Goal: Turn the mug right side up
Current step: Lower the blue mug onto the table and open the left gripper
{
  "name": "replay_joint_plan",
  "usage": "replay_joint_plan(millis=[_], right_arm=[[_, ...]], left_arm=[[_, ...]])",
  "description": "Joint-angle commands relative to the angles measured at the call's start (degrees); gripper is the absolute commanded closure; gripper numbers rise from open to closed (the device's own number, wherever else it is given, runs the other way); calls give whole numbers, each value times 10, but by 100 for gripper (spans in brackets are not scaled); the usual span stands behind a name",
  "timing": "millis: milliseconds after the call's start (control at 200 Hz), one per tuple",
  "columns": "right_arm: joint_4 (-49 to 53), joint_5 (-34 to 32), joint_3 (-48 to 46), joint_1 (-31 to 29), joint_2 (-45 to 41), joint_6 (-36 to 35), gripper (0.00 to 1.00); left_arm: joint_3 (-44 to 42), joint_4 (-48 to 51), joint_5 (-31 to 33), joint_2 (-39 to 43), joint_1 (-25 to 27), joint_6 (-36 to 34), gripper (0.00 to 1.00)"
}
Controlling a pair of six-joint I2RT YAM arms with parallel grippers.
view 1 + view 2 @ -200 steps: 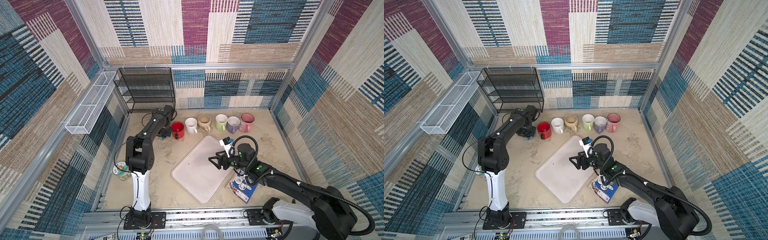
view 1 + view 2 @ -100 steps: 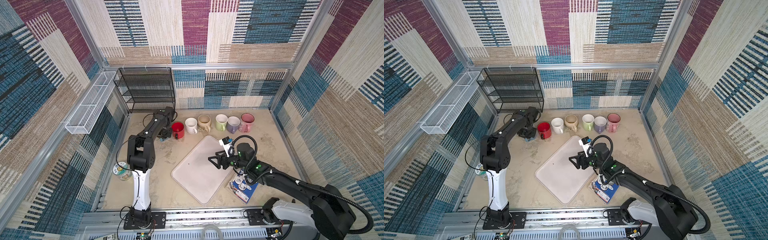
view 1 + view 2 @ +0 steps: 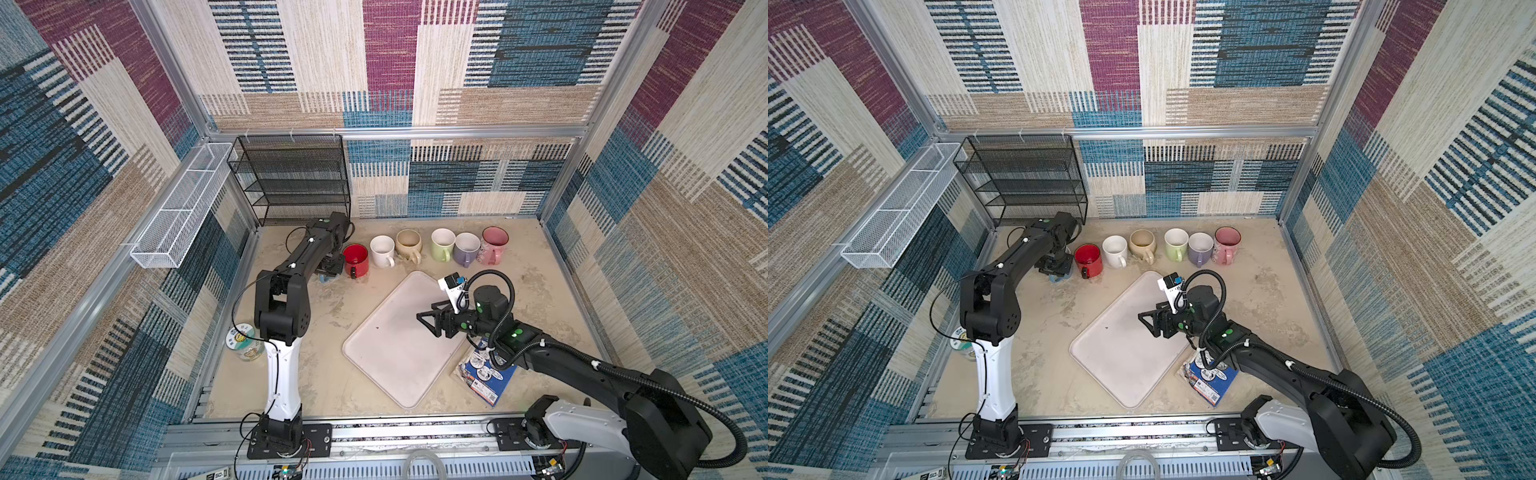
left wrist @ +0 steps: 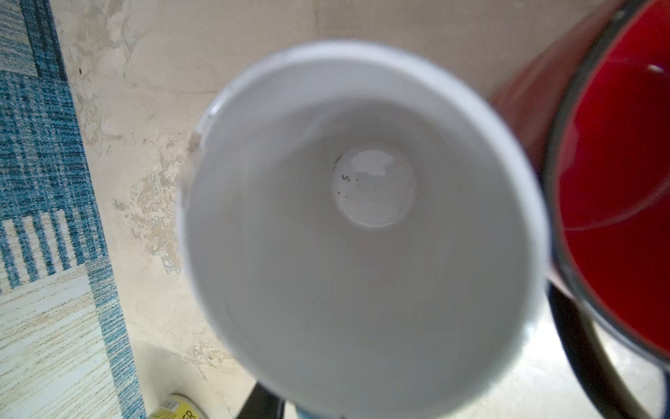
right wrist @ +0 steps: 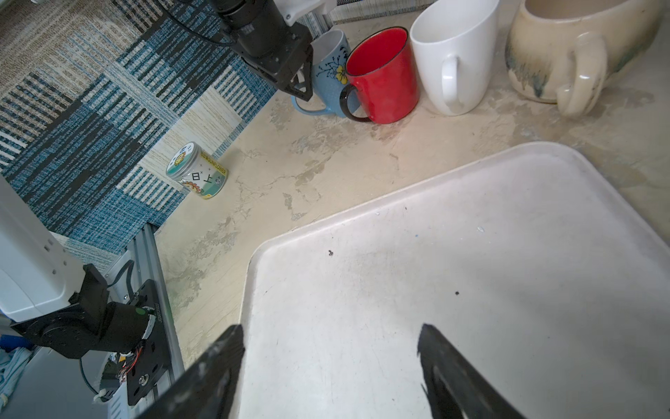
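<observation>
Sandy table [image 3: 316, 324] under both my arms, and the pale tray [image 3: 395, 353] lies bare on it, skewed toward my right side. My right gripper [image 5: 330, 337] hovers over the tray, jaws spread wide with nothing between them.

At the back stands the row of mugs, all mouth up: pink mug [image 3: 493, 245], lavender mug [image 3: 466, 249], green mug [image 3: 441, 245], beige mug [image 5: 580, 54], white mug [image 5: 453, 54], red mug [image 5: 380, 72].

At the left end, just beside the red one, stands the blue mug [image 5: 331, 72], upright on the table with its white inside facing my left wrist camera. My left gripper [image 5: 301, 79] sits right over its rim. I cannot tell whether the fingers pinch it or stand clear.

A small jar [image 5: 197, 174] stands upright near my left arm's base.
</observation>
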State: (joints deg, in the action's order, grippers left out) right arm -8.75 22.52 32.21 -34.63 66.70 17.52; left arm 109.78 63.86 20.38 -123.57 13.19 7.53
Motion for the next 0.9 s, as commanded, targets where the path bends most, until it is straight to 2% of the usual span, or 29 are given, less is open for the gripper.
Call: replay_joint_plan(millis=[0,140,346,461,561,631,696,896], right_arm=[[-7,-4,4,0,-4,-6,22],[-2,-9,5,0,-7,-8,22],[7,-21,8,-1,-25,-13,21],[10,-34,9,0,-31,-14,20],[13,-58,10,-1,-34,-10,15],[17,-77,15,0,-39,-9,9],[22,-93,19,0,-45,-9,0],[32,-175,28,1,-59,-11,0]], left_arm=[[2,-2,-10,11,0,2,60],[1,-2,-10,27,0,6,51],[-6,-2,-12,73,0,6,28],[-23,-3,-12,112,0,6,21],[-52,-13,-19,156,0,9,2],[-82,-29,-24,192,0,11,1],[-111,-42,-26,227,0,13,1],[-237,-114,-33,350,0,31,1]])
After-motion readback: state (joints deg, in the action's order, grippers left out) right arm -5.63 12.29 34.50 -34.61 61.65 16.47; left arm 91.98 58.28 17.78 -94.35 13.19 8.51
